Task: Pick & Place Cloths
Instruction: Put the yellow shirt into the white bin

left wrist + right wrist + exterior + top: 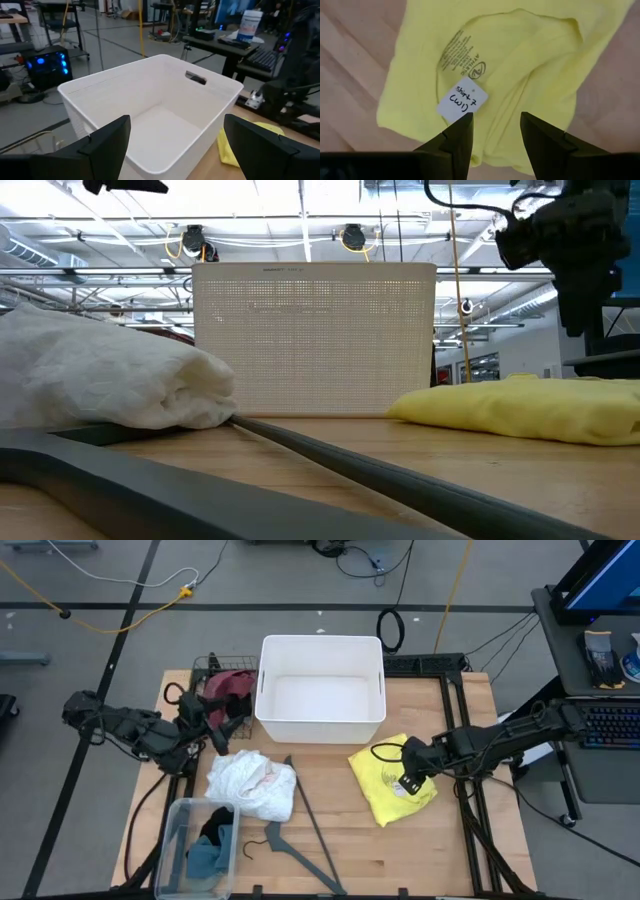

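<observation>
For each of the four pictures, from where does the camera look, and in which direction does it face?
High view: above the table, facing straight down; both arms show, left end effector and right end effector.
Low view: at table-top height, facing level across to the white bin; one dark arm hangs at the upper right.
Left wrist view: on the left arm, facing into the empty white bin; its own open fingers show.
Right wrist view: facing down on the yellow shirt; open fingers show.
All four views show the yellow shirt.

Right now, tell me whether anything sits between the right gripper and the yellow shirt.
Nothing visible does. The right gripper hangs open directly over the yellow shirt, near its white tag, with only air between them.
</observation>
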Motion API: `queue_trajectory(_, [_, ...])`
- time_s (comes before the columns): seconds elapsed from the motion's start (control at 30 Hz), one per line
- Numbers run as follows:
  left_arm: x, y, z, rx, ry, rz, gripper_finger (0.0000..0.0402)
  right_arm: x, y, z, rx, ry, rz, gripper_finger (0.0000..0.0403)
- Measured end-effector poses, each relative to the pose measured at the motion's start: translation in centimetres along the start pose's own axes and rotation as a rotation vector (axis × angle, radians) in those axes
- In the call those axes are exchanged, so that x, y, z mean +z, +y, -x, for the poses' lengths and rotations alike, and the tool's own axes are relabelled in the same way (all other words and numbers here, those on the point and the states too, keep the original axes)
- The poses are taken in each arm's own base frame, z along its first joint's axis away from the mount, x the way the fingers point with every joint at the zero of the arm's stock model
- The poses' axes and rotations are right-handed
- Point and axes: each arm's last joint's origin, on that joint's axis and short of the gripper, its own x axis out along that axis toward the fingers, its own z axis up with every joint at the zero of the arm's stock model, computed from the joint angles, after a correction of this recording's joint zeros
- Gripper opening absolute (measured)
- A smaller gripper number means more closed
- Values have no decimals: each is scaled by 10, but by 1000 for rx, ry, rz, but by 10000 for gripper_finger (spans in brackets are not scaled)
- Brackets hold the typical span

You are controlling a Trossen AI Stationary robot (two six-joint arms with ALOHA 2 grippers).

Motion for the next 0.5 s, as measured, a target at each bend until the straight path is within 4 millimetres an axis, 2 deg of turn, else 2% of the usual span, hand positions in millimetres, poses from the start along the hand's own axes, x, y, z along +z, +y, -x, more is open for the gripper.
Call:
queue_trajectory(0.2, [-11,-8,0,-30,-22,-1,326,-2,-5,-8,-36,-12,0,155])
queue_trajectory(0.5, [-11,-9,3,-44,-28,-4,326,4,-4,-8,-47,-100,-18,158])
